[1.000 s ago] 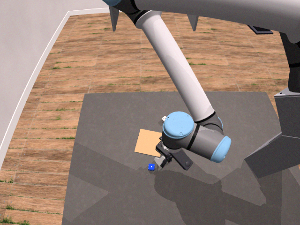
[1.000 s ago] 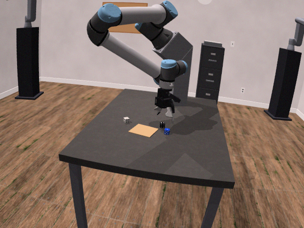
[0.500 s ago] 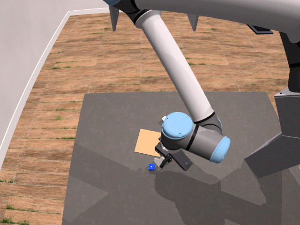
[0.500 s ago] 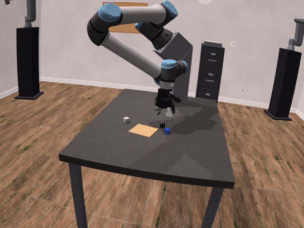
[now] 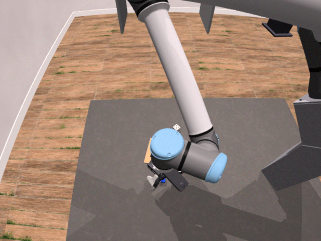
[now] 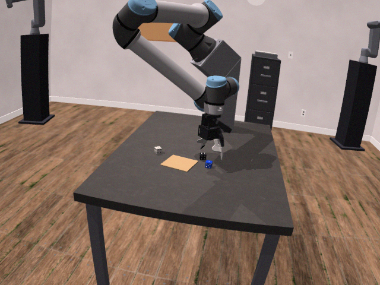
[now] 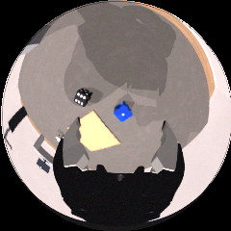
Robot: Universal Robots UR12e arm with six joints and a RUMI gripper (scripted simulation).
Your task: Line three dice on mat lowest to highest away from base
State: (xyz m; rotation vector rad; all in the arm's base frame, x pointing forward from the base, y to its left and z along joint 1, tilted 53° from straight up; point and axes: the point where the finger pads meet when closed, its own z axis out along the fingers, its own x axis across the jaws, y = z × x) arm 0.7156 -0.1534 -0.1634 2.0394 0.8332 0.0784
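A tan mat (image 6: 179, 162) (image 7: 98, 132) lies flat on the dark table (image 6: 138, 190); in the top view only a sliver of the mat (image 5: 147, 154) shows beside the wrist. A blue die (image 6: 208, 164) (image 7: 122, 113) (image 5: 162, 181) with one pip on top sits on the table just off the mat's corner. A black die (image 6: 202, 155) (image 7: 83, 96) sits next to it, also off the mat, and is hidden by the arm in the top view. A white die (image 6: 158, 149) (image 5: 176, 127) lies apart on the mat's other side. My gripper (image 6: 211, 150) (image 7: 121, 119) is open and empty, hanging above the table over the blue die.
The arm's wrist and forearm (image 5: 181, 78) cover much of the mat in the top view. The robot's grey base (image 6: 222, 61) stands at the table's far edge. A filing cabinet (image 6: 262, 88) and black pedestals (image 6: 33, 76) stand on the floor away from the table.
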